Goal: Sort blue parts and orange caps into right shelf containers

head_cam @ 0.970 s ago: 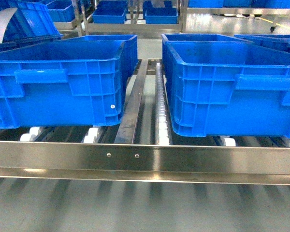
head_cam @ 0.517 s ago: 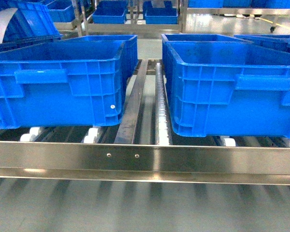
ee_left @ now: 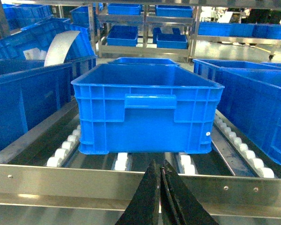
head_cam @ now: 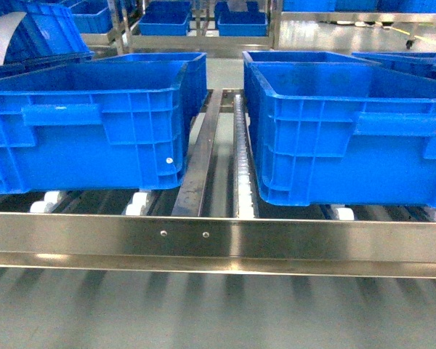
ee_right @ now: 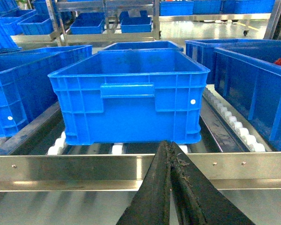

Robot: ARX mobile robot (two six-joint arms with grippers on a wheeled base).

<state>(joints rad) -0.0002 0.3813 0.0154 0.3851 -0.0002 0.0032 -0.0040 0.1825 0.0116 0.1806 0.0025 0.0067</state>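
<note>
- While both claws sit closed and empty, left claw (ee_left: 161,176) and right claw (ee_right: 170,152) each face one front crate.
- Two front crates (head_cam: 87,123) (head_cam: 349,131) sit on the roller shelf (head_cam: 218,236); insides hidden, parts and caps unseen.

head faces crates (head_cam: 334,138), wrists seemingly nearer

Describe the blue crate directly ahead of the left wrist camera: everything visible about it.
The blue crate is an open-topped rectangular bin of glossy blue plastic, with ribbed walls, a thick rolled rim and a moulded handle bar centred on its near end. A small white dot sits low on that end's right edge. It stands upright and level on the white rollers of the shelf lane, behind the steel front rail. Its floor is hidden, so any contents cannot be told. The left gripper, jaws closed, points at it without touching.
</note>
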